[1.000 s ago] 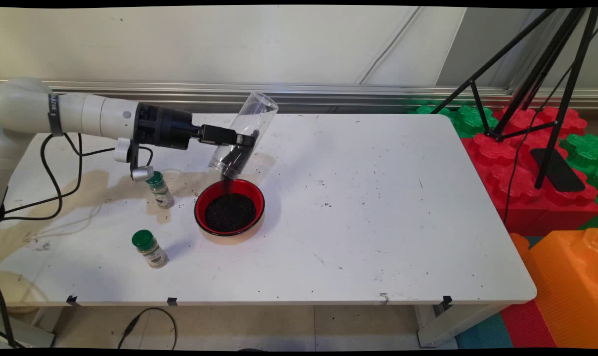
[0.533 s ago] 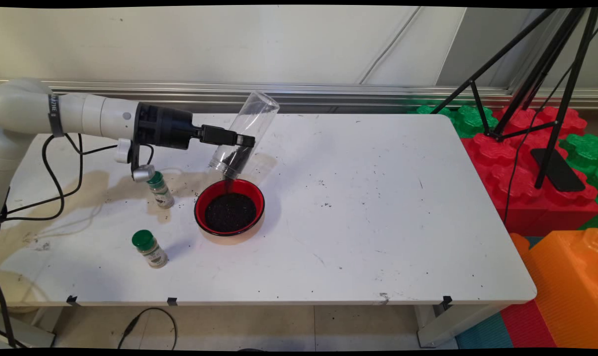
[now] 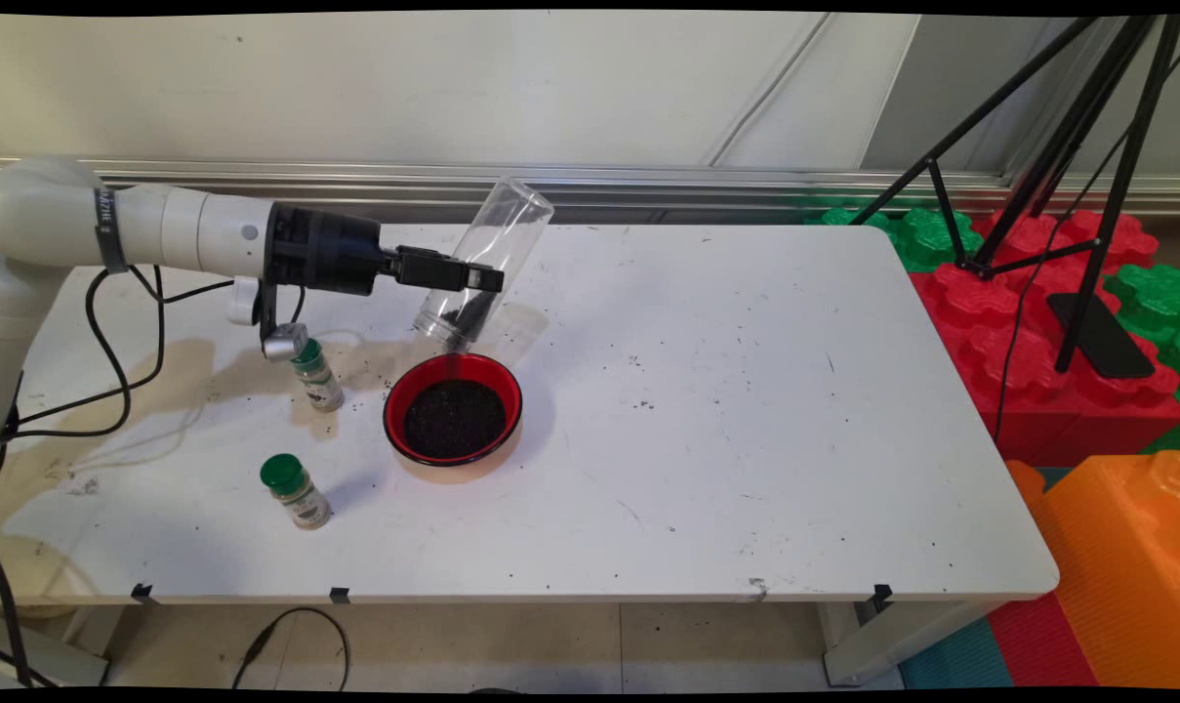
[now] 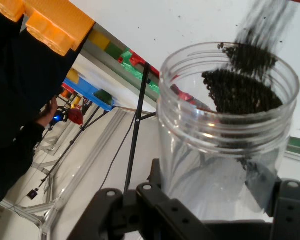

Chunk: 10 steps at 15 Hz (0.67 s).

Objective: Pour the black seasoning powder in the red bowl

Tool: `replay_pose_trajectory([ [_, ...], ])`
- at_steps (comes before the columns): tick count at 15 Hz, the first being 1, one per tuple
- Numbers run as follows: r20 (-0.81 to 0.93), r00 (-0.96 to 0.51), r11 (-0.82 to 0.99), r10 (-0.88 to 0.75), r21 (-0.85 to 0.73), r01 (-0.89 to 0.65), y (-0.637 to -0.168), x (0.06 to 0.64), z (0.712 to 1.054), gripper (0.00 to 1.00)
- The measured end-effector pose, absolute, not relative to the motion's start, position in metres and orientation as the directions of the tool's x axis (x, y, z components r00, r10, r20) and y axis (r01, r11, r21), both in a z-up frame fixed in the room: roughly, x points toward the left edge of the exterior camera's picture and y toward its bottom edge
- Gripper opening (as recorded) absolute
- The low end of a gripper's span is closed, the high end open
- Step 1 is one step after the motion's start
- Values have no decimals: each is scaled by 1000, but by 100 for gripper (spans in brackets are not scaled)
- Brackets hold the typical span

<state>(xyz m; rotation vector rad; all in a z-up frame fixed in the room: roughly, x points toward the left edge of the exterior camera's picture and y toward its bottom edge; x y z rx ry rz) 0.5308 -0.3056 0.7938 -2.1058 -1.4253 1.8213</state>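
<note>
A black gripper (image 3: pixel 474 281) reaches in from the left and is clamped around a clear plastic jar (image 3: pixel 484 264), holding it in the air. The jar is tipped with its open mouth pointing down and its base raised toward the wall. The mouth hangs just above the far rim of a red bowl (image 3: pixel 453 408) on the white table (image 3: pixel 746 410), not touching it. Dark grains (image 3: pixel 465 314) are gathered inside the jar near the mouth, and the bowl holds a dark heap of the same grains. In the hand view, the jar (image 4: pixel 225 135) fills the frame between the gripper's black linkage, with grains (image 4: pixel 242 90) sliding out at the rim. Left of the bowl stands a small green-capped spice bottle (image 3: pixel 316 376). A second green-capped bottle (image 3: pixel 295 491) stands nearer the table's front edge, left of the bowl.
</note>
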Motion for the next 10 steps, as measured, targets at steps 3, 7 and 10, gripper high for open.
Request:
replay_pose_trajectory([
  [3, -793, -80, -602, 604, -520, 606, -305, 531, 794, 0],
  [7, -812, -64, -623, 581, -494, 606, -303, 531, 793, 0],
  [10, -826, -52, -639, 562, -473, 606, -301, 531, 793, 0],
])
